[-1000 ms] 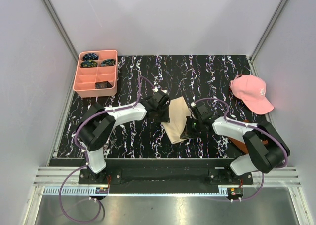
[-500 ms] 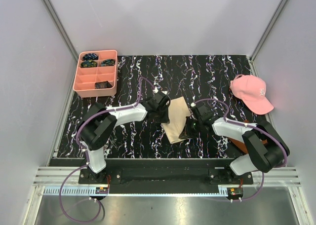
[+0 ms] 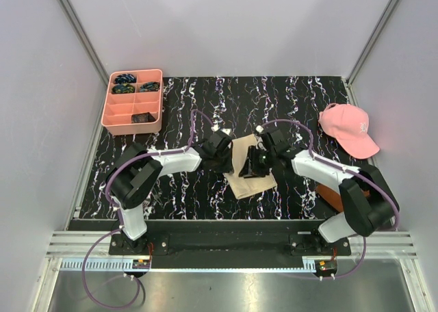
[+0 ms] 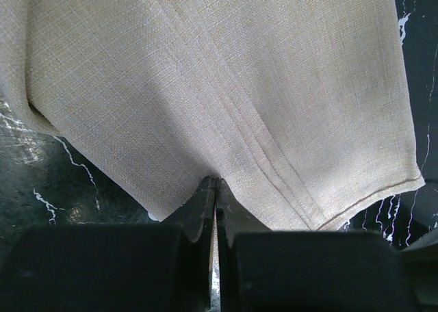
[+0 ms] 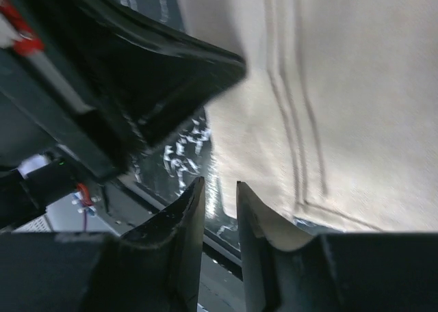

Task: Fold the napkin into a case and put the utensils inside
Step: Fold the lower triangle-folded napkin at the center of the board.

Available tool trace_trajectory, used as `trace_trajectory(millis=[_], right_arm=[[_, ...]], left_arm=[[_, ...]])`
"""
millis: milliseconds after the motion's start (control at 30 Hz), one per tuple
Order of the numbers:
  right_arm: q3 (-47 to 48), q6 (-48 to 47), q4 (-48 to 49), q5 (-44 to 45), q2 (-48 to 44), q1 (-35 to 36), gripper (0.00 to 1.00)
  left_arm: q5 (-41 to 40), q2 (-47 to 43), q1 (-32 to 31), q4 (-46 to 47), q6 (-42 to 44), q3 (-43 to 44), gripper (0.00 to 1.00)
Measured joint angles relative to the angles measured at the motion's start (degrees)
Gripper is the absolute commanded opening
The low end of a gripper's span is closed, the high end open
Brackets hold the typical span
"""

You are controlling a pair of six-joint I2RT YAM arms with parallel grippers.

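The beige-tan napkin lies folded on the black marbled table, between my two grippers. My left gripper sits at its left edge. In the left wrist view the jaws are shut on a pinch of the napkin. My right gripper hovers over the napkin's upper right part. In the right wrist view its fingers stand a small gap apart with nothing between them, and the napkin lies beyond them. The left gripper's black body is close by. The utensils are out of view.
A pink baseball cap lies at the right edge. A pink compartment tray with small dark items stands at the back left. A brown square lies partly hidden under the right arm.
My right gripper has moved up and left, from the napkin's right edge to above it. The napkin now spreads wider to the right. My left gripper shifted slightly.
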Motion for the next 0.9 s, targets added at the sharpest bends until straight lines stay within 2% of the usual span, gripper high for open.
trace_trajectory(millis=[33, 133, 167, 467, 767, 900], right_arm=[[0.46, 0.11, 1.33, -1.20, 0.90, 0.02, 0.16], [0.48, 1.16, 5.66, -5.44, 4.87, 0.07, 0.04], [0.42, 1.55, 7.21, -7.04, 6.64, 0.09, 0.02], [-4.90, 6.27, 22.08, -15.50, 15.23, 0.26, 0.00], [-16.44, 11.72, 39.01, -20.11, 16.13, 0.20, 0.00], [-20.55, 13.33, 41.33, -19.96, 13.46, 0.85, 0.00]], left_arm=[[0.13, -0.02, 0.02, 0.20, -0.02, -0.09, 0.00], [0.55, -0.02, 0.04, 0.72, -0.22, -0.28, 0.00], [0.70, -0.02, 0.09, 0.85, -0.31, -0.35, 0.00], [2.29, -0.04, 0.70, 1.97, -1.11, -1.01, 0.00], [5.09, -0.02, 2.16, 1.70, -0.92, -1.11, 0.00], [5.84, -0.02, 2.56, 1.44, -0.61, -1.11, 0.00]])
